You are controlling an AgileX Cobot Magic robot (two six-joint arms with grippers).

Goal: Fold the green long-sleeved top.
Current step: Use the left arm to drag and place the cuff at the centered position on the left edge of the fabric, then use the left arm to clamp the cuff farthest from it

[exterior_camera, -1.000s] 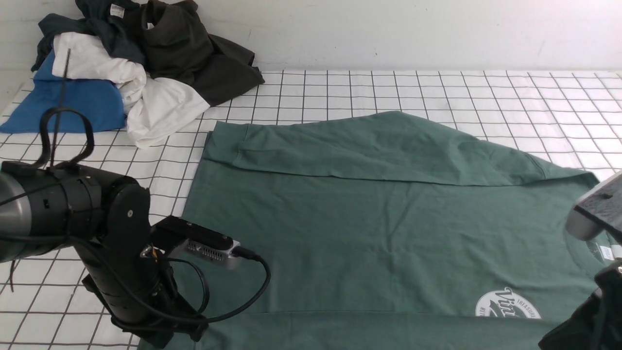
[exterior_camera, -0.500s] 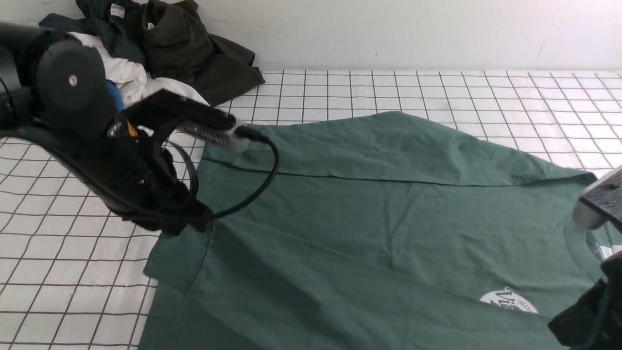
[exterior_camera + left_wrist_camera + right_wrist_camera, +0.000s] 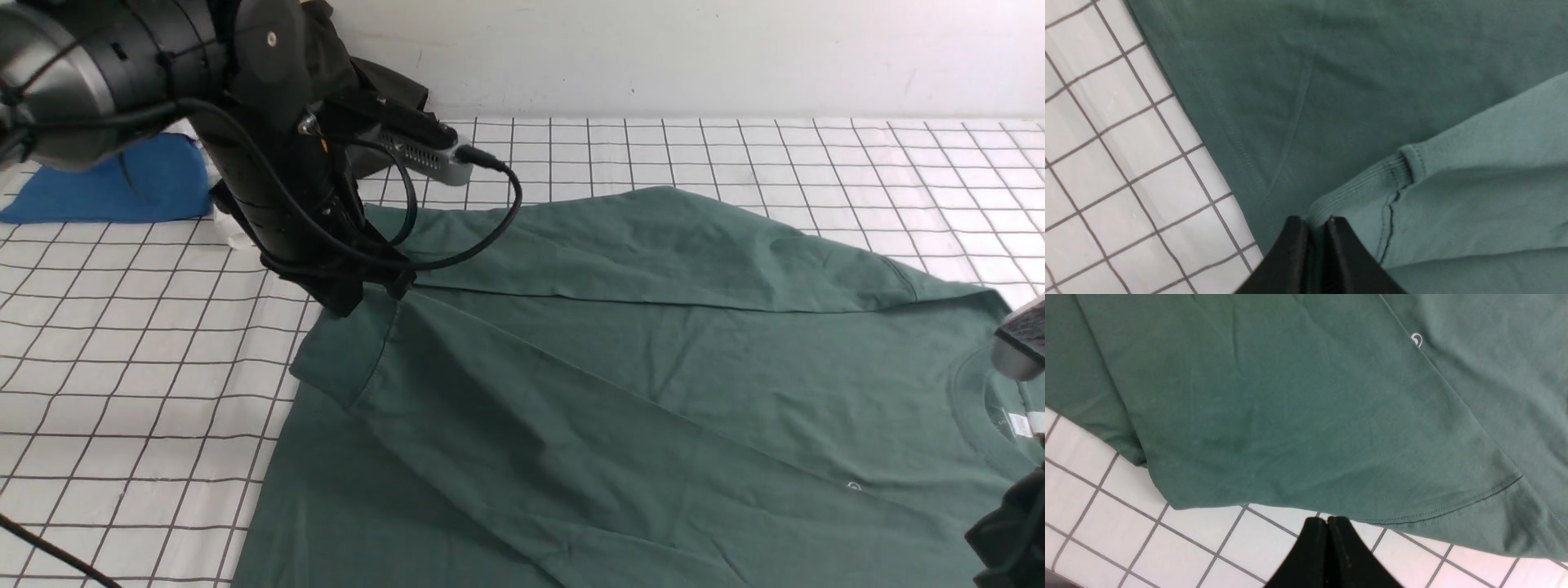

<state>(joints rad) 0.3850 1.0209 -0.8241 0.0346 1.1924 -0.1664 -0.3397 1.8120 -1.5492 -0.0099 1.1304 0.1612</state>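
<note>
The green long-sleeved top (image 3: 653,367) lies spread on the checked table cover, neck and white neck tag (image 3: 1019,425) to the right. My left gripper (image 3: 363,298) hangs over the top's left part, shut on the ribbed cuff (image 3: 1363,188) of the near sleeve. That sleeve stretches diagonally across the body and covers nearly all of the chest logo (image 3: 853,487). The far sleeve lies folded over the back edge. My right gripper (image 3: 1327,520) is shut and holds nothing, just off the top's edge (image 3: 1437,514) above bare checked cover. The right arm (image 3: 1008,535) shows at the lower right corner.
A heap of other clothes sits at the back left behind my left arm: a blue garment (image 3: 106,184) and a dark one (image 3: 384,82). The checked cover (image 3: 735,155) runs back to a white wall (image 3: 694,49).
My left arm has risen from the near left corner and moved back and to the right, pulling the sleeve over the body. The logo became covered. The right arm drifted slightly outward.
</note>
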